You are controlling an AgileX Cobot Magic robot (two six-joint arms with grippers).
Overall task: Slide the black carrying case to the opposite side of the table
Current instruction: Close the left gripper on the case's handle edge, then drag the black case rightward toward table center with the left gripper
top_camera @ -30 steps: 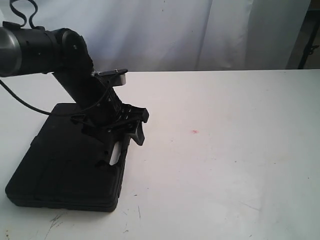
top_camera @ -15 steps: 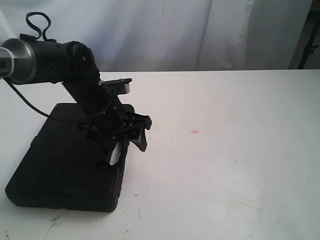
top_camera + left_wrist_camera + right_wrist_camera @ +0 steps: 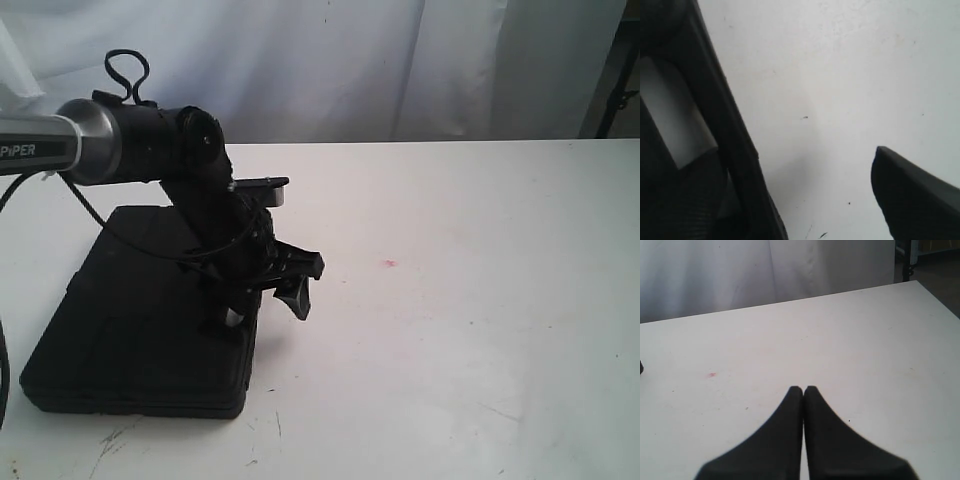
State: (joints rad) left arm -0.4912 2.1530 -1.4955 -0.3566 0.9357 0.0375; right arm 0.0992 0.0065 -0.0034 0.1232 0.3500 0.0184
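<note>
The left tool [image 3: 262,305] stands wide open, holding nothing, at the handle edge of the black carrying case [image 3: 130,330]. One of its fingers [image 3: 297,295] hangs just past that edge over bare white tabletop [image 3: 450,350]. The other sits over the handle slot [image 3: 231,318], and whether either finger touches the case cannot be told. The case lies flat under the left tool and stretches back beneath the left arm [image 3: 150,145]. In the left wrist view the case's edge [image 3: 725,110] and one finger [image 3: 915,200] frame a strip of tabletop. A small pink spot [image 3: 390,264] lies on the far side of the outer finger, well apart from it. The right tool [image 3: 803,390] has its fingers pressed together on nothing, with tabletop and the pink spot [image 3: 711,374] ahead of it.
</note>
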